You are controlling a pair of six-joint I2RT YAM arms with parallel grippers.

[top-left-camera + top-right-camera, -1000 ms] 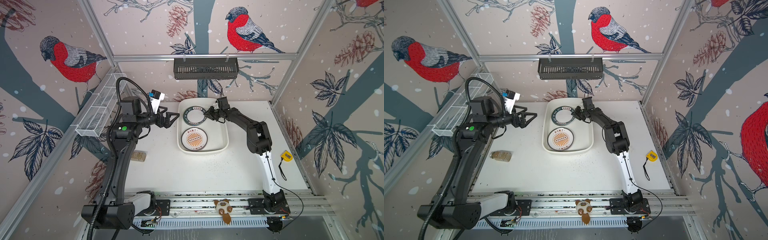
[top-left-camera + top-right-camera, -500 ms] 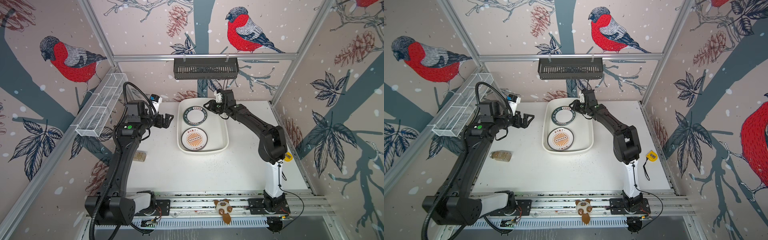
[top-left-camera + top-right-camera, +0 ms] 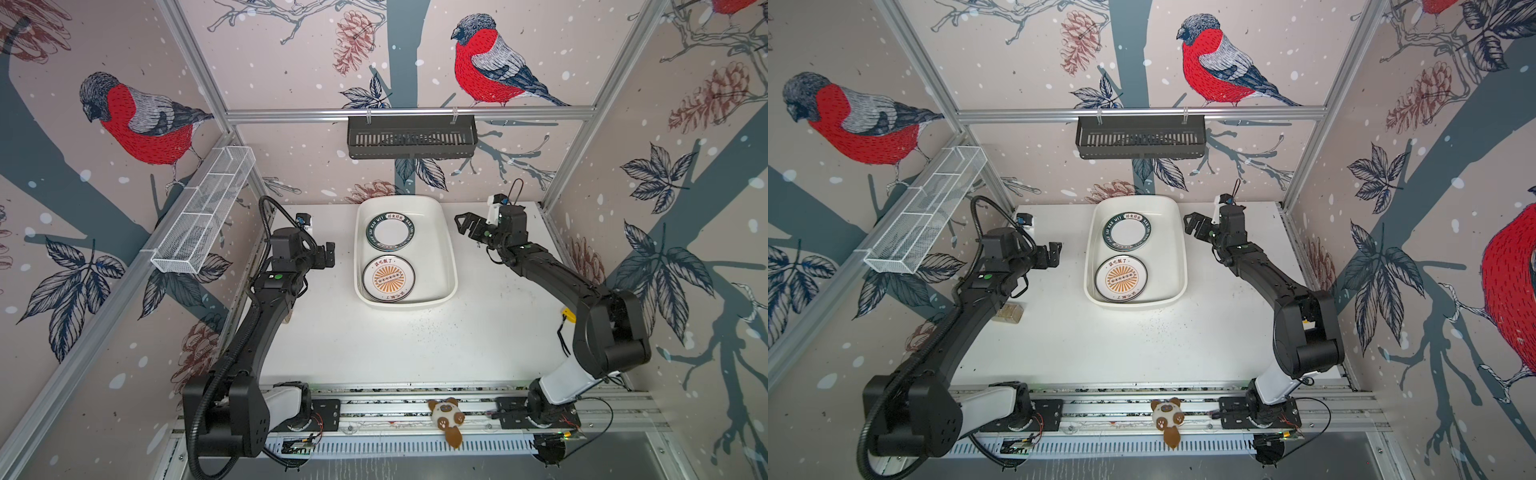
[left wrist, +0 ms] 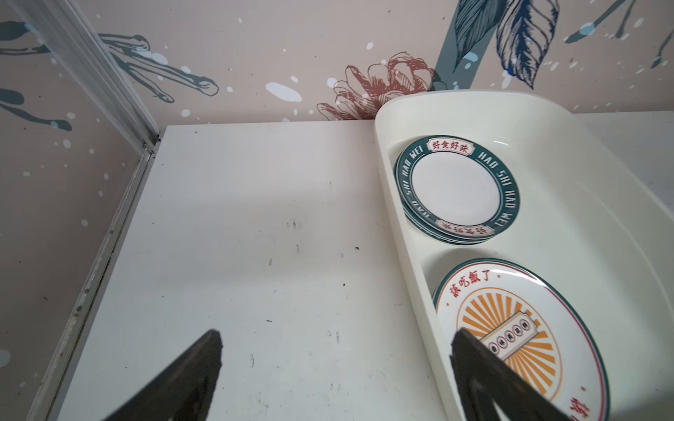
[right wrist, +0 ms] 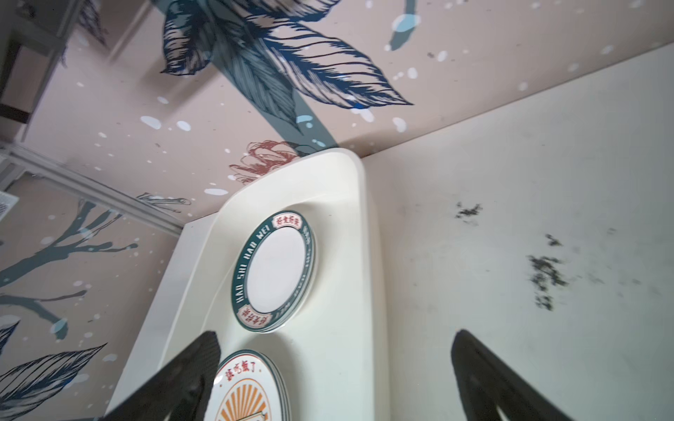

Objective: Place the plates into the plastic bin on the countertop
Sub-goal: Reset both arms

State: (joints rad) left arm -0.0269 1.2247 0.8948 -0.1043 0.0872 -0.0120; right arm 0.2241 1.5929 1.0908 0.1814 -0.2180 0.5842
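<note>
The white plastic bin (image 3: 451,249) stands at the back of the countertop (image 3: 395,340). In it lie two stacks of plates: a green-lettered-rim plate (image 3: 390,232) tops the far stack, an orange sunburst plate (image 3: 388,277) the near one. Both top views show them, green plate (image 3: 1127,231) and sunburst plate (image 3: 1121,278). My left gripper (image 3: 330,254) hovers left of the bin, open and empty. My right gripper (image 3: 461,222) hovers just right of the bin's far end, open and empty. The left wrist view shows the left gripper (image 4: 336,333) over bare countertop beside the bin (image 4: 408,255). In the right wrist view, the right gripper (image 5: 335,334) straddles the bin's side wall (image 5: 364,255).
A black slotted basket (image 3: 411,137) hangs on the back rail and a white wire-mesh basket (image 3: 203,208) on the left wall. A small jar (image 3: 1009,312) lies under the left arm. A yellow item (image 3: 568,316) sits at the right edge, a plush toy (image 3: 446,417) on the front rail.
My right gripper opened and drew back from over the green-rimmed plate to the right of the bin. The left gripper pulled back a little to the left.
</note>
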